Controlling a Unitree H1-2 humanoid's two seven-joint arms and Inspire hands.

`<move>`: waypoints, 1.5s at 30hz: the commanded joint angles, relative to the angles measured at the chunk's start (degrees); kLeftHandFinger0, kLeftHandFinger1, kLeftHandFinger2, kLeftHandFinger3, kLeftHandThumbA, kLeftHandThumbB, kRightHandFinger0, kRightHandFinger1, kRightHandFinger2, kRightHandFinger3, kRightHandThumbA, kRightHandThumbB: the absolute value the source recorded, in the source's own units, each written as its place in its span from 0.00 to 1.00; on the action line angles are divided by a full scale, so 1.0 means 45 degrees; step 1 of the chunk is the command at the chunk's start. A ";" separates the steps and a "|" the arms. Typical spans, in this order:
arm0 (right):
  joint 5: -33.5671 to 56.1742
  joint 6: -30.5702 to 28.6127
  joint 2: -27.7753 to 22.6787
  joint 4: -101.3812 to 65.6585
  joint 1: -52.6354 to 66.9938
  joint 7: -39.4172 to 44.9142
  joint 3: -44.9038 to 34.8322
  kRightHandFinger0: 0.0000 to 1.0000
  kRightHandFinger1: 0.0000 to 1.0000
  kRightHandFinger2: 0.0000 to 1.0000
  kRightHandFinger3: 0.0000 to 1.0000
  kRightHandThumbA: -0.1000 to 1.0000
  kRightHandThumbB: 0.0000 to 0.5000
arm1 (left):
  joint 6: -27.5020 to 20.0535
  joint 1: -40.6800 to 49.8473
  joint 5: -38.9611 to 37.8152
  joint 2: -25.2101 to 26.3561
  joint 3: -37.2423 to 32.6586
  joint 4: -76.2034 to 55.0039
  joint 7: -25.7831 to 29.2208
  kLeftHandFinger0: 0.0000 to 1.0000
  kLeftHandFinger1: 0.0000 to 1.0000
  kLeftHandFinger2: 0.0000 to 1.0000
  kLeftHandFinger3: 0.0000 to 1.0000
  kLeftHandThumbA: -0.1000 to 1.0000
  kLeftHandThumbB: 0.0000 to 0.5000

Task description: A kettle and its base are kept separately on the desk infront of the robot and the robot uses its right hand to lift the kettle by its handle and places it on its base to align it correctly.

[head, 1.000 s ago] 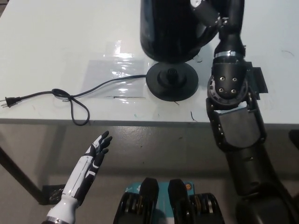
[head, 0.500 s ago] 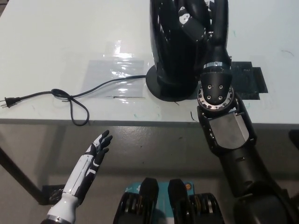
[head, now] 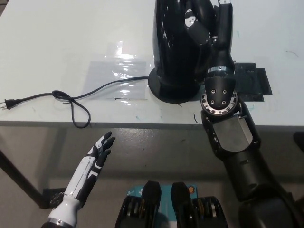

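Currently the glossy black electric kettle (head: 178, 42) is standing upright in the upper middle of the frame, sitting on the round black plastic base (head: 164, 92), whose rim is showing below the kettle's lower edge. The black right hand (head: 202, 21) is wrapping closed around the kettle's handle on the kettle's right side, with its fingers (head: 192, 26) curling over the handle; the black right arm is rising from the bottom right of the frame up to it. Whether the kettle is seated fully true on the base cannot be told from this view.

A thin black power cord (head: 102, 87) is running from the base leftward across the pale white tabletop (head: 57, 42), looping once in a loose knot and ending in a two-pronged plug (head: 10, 102) near the left edge of the frame. A sheet of clear film (head: 118, 66) is lying flat on the tabletop just left of the base, with the cord crossing it. A dark flat patch (head: 254, 78) is lying on the tabletop right of the base, partly hidden behind the arm.

The white left hand (head: 97, 154) is resting at the lower left of the frame, below the tabletop's front edge, holding nothing, with its fingers spread apart.
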 commanded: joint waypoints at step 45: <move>-0.0402 -0.3840 0.0880 0.2625 0.1018 -0.1256 0.0800 0.00 0.21 0.68 0.74 0.00 0.27 | -0.0108 -0.0629 0.0086 0.0352 0.0065 -0.0130 -0.0202 1.00 1.00 1.00 1.00 1.00 0.41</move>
